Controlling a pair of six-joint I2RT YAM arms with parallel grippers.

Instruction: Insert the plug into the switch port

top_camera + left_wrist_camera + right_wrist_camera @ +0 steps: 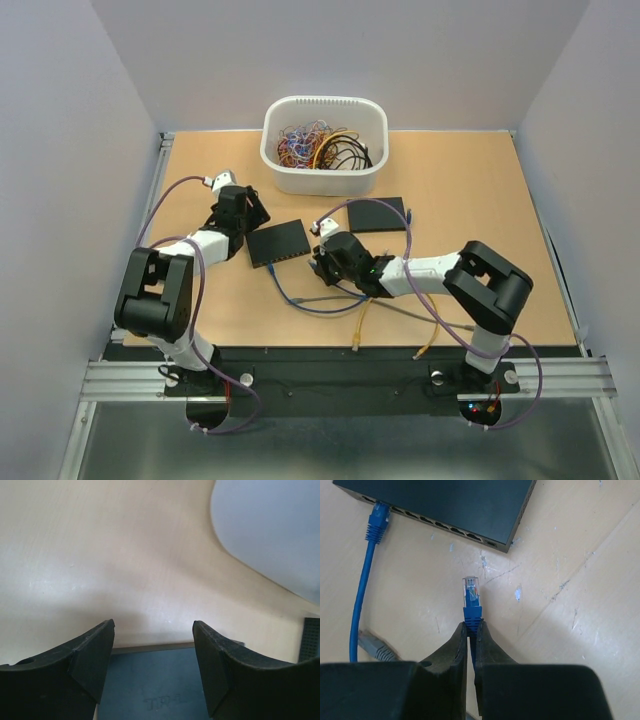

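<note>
Your right gripper (471, 630) is clamped on a blue-booted plug (471, 592), not a yellow one. The plug's long axis points ahead toward the switch (450, 502); the free ports (442, 526) lie ahead and slightly left. Your left gripper (152, 655) stands open astride the switch's far edge.

A white bin (324, 146) of tangled wires stands at the far table (480, 200) edge, a second black box (378, 214) lies nearby, and a grey connector (376, 647) rests on the wood.
</note>
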